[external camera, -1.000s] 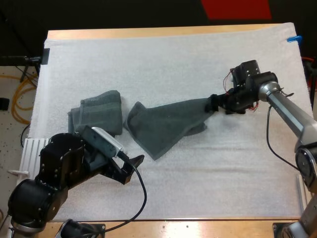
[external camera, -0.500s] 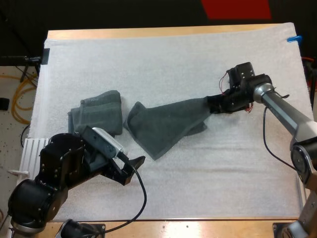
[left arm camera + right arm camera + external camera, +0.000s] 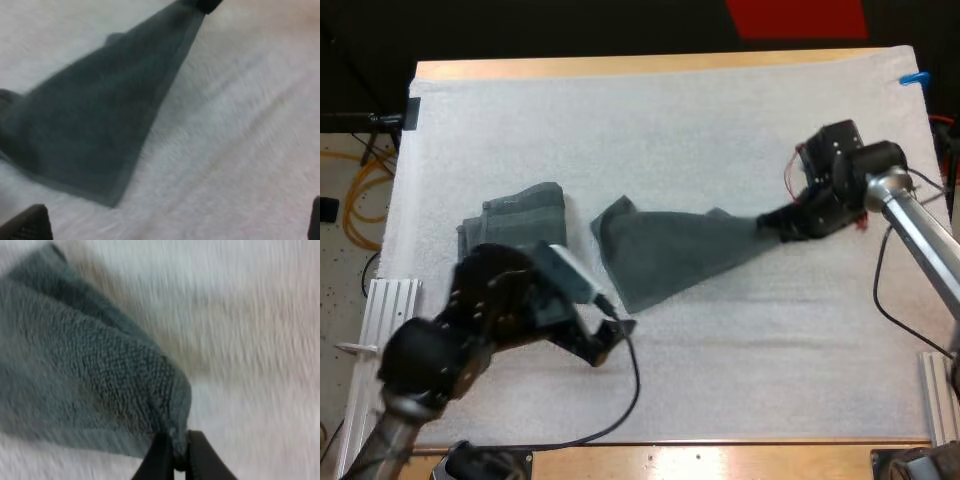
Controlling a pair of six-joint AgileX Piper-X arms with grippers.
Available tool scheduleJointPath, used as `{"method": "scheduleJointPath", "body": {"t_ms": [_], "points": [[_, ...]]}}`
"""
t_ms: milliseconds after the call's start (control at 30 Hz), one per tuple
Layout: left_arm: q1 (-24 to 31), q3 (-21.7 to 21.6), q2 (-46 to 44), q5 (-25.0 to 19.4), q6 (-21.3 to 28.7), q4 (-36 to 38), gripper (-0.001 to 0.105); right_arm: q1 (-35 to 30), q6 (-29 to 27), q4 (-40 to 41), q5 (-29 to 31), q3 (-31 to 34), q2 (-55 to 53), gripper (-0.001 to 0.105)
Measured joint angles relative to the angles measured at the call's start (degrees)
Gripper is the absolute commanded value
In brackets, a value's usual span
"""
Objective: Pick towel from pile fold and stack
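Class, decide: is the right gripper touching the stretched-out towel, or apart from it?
Touching. In the right wrist view the right gripper pinches the towel by its corner, fingers pressing from both sides.

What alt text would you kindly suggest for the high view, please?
The right hand is shut on one corner of a dark grey-green towel, drawn out long across the white mat. The left hand hovers open near the towel's near corner; a second towel lies farther left.
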Motion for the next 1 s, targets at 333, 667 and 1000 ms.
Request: {"method": "scheduleJointPath", "body": {"t_ms": [333, 667, 1000], "points": [[-9.5, 0.1, 14.8, -6.8, 2.2, -4.8, 0.104, 0.0, 3.5, -2.6, 4.0, 20.7, -15.6, 0.0], [-9.7, 0.1, 34.2, -15.9, 5.9, -15.5, 0.104, 0.0, 5.9, -5.4, 5.1, 28.0, -25.7, 0.0], [-9.7, 0.1, 45.9, -19.5, 5.9, -17.6, 0.104, 0.0, 5.9, -5.9, 5.1, 28.0, -25.7, 0.0]]}}
